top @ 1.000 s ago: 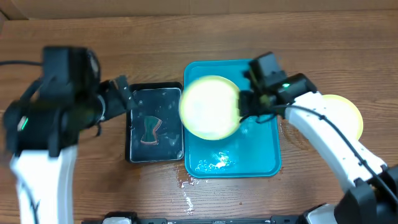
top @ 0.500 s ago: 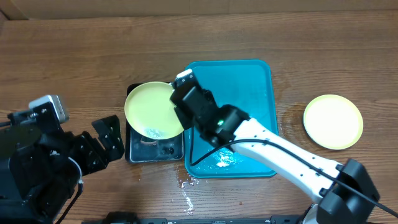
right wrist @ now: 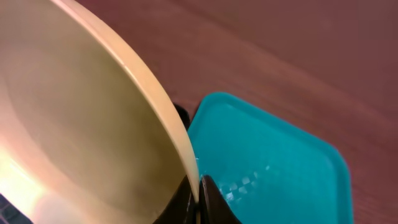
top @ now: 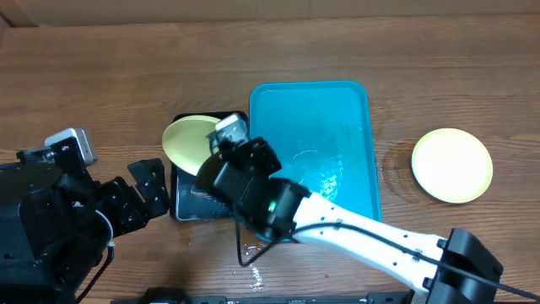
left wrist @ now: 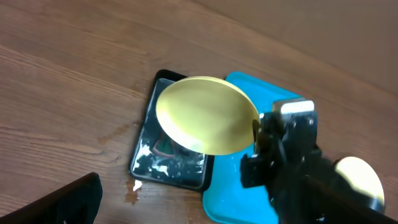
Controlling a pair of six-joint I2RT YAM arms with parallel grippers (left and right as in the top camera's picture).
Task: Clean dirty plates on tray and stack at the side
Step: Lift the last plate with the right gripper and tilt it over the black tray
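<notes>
My right gripper (top: 221, 150) is shut on the rim of a yellow-green plate (top: 187, 142) and holds it tilted above the black tray's far end. The right wrist view shows the plate (right wrist: 74, 124) at a slant, pinched between the fingers (right wrist: 198, 194). The left wrist view shows its yellow upper face. The turquoise tray (top: 337, 110) is wet and holds no plates. A second plate (top: 451, 165) lies flat on the table right of the tray. I see only two plates. My left gripper (top: 148, 192) is open and empty, left of the black tray.
The black tray (top: 190, 204) with water and a sponge sits against the turquoise tray's left side. Water drops (top: 253, 249) lie on the table at the front. The right arm (top: 363, 232) crosses low over the turquoise tray's front.
My right gripper has carried the plate left from over the turquoise tray to over the black tray and tilted it steeply. My left arm has drawn back to the front left.
</notes>
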